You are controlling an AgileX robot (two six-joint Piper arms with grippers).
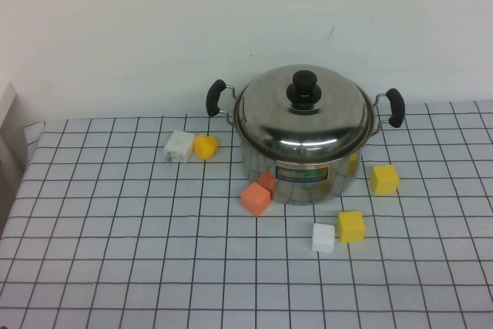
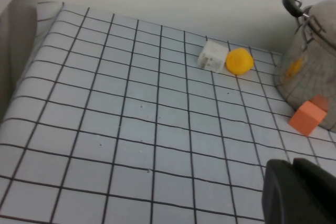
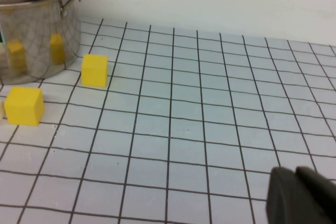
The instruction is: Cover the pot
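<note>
The shiny steel pot [image 1: 308, 169] with two black side handles and a colourful label stands at the back middle of the checked table. The domed steel lid [image 1: 304, 122] with a black knob [image 1: 304, 90] sits on top of it. Neither gripper shows in the high view. My left gripper [image 2: 294, 164] is shut and empty, low over the cloth, well short of the pot [image 2: 311, 77]. My right gripper [image 3: 295, 170] is shut and empty over bare cloth, far from the pot [image 3: 37, 40].
Foam blocks lie round the pot: a white block [image 1: 179, 146] and a yellow piece [image 1: 205, 146] to its left, an orange block [image 1: 256, 199] in front, two yellow cubes [image 1: 384, 179] [image 1: 350, 226] and a white cube [image 1: 323, 237] at the right front. A wall rises behind.
</note>
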